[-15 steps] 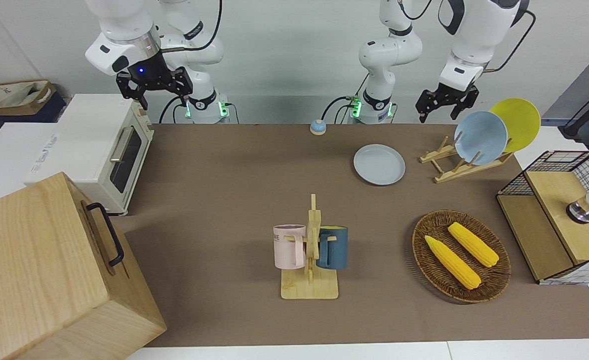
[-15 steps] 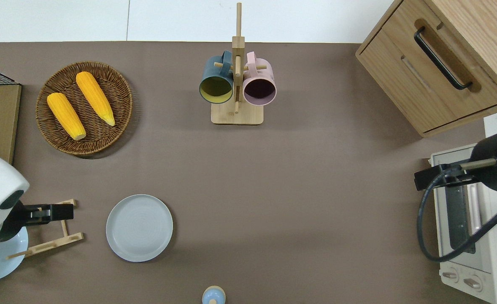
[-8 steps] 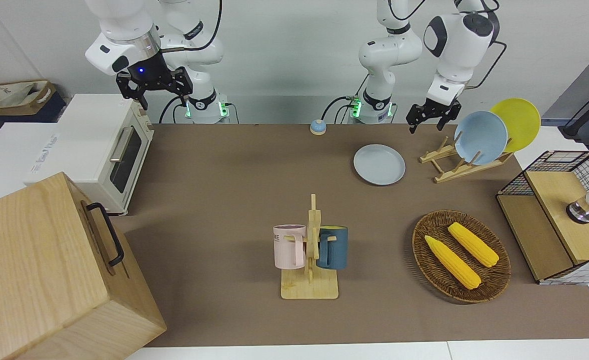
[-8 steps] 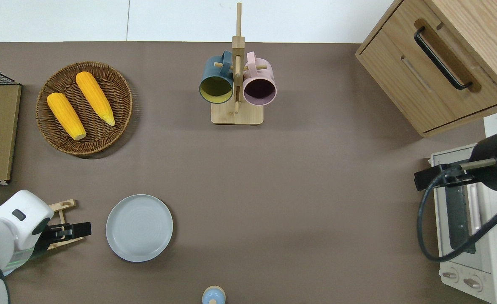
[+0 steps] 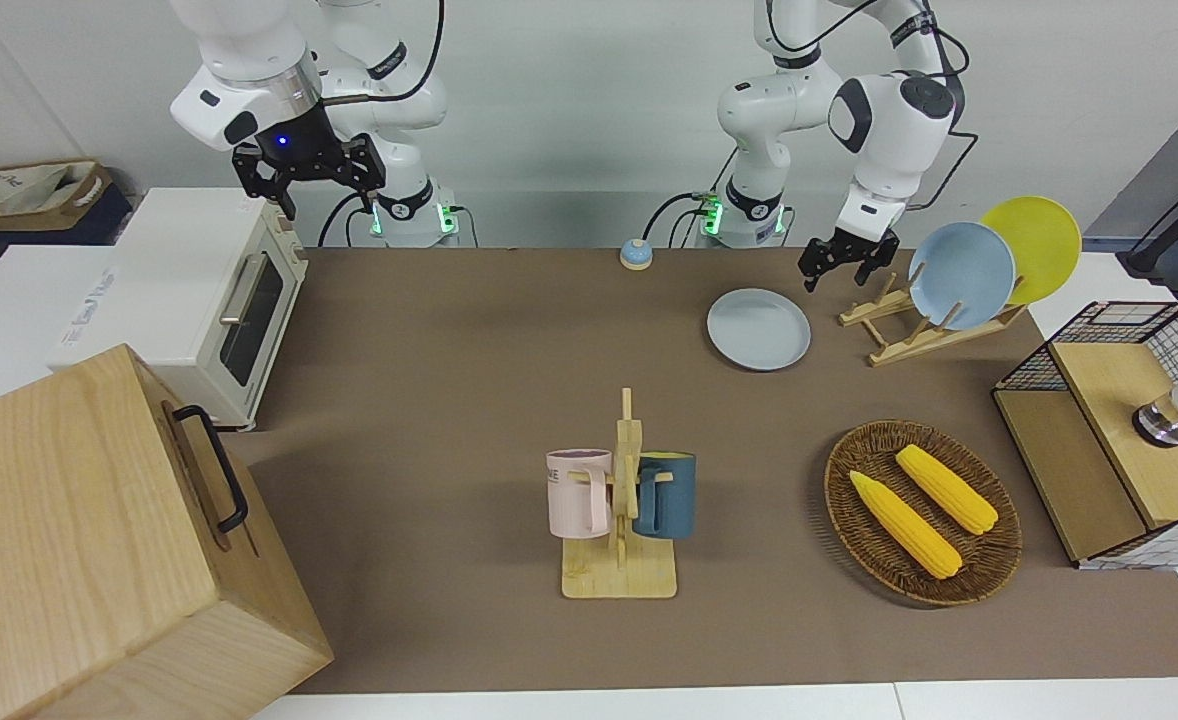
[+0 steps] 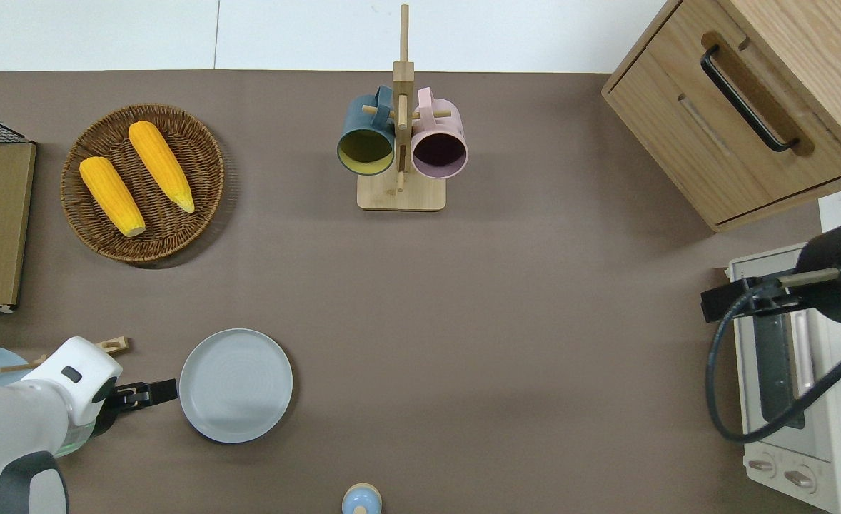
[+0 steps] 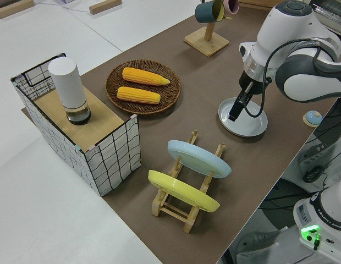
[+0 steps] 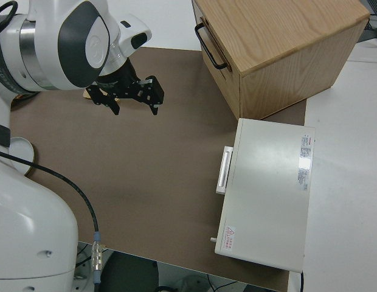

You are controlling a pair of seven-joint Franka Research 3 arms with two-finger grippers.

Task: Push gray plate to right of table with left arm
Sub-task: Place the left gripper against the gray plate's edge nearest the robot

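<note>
— While the gray plate [image 6: 235, 385] lies flat on the table [image 6: 520, 343], where does it sit relative to the edges?

— Close to the robots' edge, toward the left arm's end. Nothing on it. A wooden plate rack [image 5: 909, 325] stands just beside it, nearer that same end, holding a sky-blue plate [image 5: 961, 274] and a yellow plate [image 5: 1034, 246] on edge.

— Left gripper [image 6: 150, 393]?

— Low, over the bare cloth between rack and gray plate, tips pointing at the plate's rim. Side view lines the fingers [image 7: 235, 110] up with the rim, but they aren't touching it — how far off, can't tell. They are parted wide.

— Right gripper [image 8: 127, 96]?

— Parked, fingers spread wide, nothing between them.

— Rest of the surface?

— Wicker basket [image 6: 78, 214] with two corn cobs [image 6: 160, 165] near the far edge, left arm's end. Mug rack [image 6: 400, 193] mid-table toward the far edge — a dark blue mug [image 6: 365, 139] and a pink mug [image 6: 438, 143] hang on it. Wooden cabinet [image 6: 742, 107] at the far corner of the right arm's end, white toaster oven [image 5: 199, 300] nearer the robots there. Small blue bell [image 5: 635, 254] at the robots' edge, middle.
</note>
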